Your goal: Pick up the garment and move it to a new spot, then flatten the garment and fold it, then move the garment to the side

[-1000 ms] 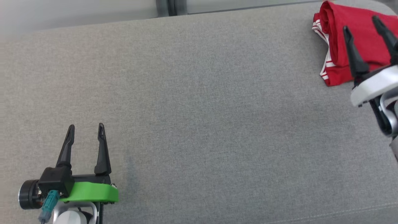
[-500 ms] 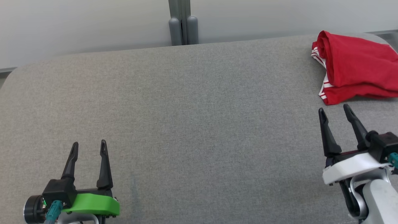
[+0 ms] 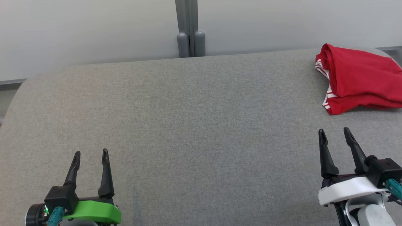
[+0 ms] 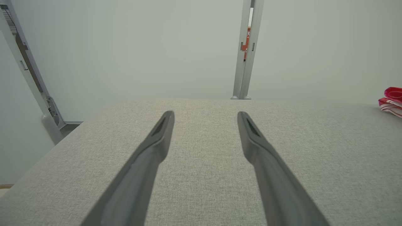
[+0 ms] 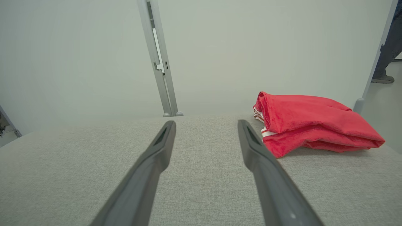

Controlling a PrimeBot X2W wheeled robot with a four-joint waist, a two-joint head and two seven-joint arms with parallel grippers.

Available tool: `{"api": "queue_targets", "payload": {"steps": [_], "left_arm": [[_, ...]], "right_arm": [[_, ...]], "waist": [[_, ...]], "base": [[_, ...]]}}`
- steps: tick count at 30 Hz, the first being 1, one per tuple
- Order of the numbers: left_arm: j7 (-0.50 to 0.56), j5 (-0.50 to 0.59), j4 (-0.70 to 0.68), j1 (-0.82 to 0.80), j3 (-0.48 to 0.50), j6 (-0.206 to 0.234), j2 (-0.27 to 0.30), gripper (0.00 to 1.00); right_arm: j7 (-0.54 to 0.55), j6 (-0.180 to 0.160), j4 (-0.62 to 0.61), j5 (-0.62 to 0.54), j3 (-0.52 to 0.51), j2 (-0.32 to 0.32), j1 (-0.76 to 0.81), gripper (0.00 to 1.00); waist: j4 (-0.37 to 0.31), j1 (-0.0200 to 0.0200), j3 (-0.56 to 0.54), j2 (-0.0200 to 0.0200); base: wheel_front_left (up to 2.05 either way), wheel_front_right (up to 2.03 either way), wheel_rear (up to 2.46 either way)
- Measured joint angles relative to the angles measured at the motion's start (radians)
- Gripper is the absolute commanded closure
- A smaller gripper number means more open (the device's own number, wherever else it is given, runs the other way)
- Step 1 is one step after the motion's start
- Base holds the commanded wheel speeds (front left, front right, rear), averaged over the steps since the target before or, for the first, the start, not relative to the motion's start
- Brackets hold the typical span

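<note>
The garment (image 3: 358, 78), red with white-striped trim, lies folded in a compact bundle on the grey fabric worktop (image 3: 201, 125). It sits well to the right of the grey post (image 3: 188, 31) at the back and close to the worktop's far right corner (its right end runs off the head view, so I cannot tell how near the edge it is). My right pincer (image 3: 334, 131) hangs far to the post's right and nearer me, near the garment's front edge but apart from it. Its jaws are spread wide with nothing between them. My left pincer (image 3: 91, 153) is to the post's left, equally wide and empty, over bare worktop. I judge the fold done and the bundle set aside, so the step in hand is leaving it cleanly. To do that well I should move my fingers away from the cloth rather than across it. Snagging the loose striped hem would pull the layers open.
</note>
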Motion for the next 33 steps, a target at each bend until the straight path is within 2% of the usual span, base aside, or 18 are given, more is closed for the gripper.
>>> {"api": "queue_targets", "payload": {"steps": [29, 30, 33], "left_arm": [[0.0, -0.006, 0.02, 0.003, 0.007, -0.027, 0.0, 0.0], [0.0, -0.007, 0.019, 0.003, 0.007, -0.027, 0.0, 1.0], [0.0, -0.007, 0.044, 0.005, 0.004, -0.027, -0.003, 1.0]], "right_arm": [[0.0, 0.0, 0.022, -0.011, 0.005, 0.033, 0.006, 0.0], [0.0, 0.0, 0.022, -0.011, 0.006, 0.033, 0.006, 1.0], [0.001, 0.0, 0.046, -0.011, 0.007, 0.04, 0.014, 1.0]], "waist": [[0.011, 0.0, -0.024, 0.0], [0.011, 0.0, -0.024, 0.0], [0.011, 0.0, -0.024, 0.0]], "base": [[0.0, 0.0, 0.0], [0.0, 0.0, 0.0], [0.0, 0.0, 0.0]]}}
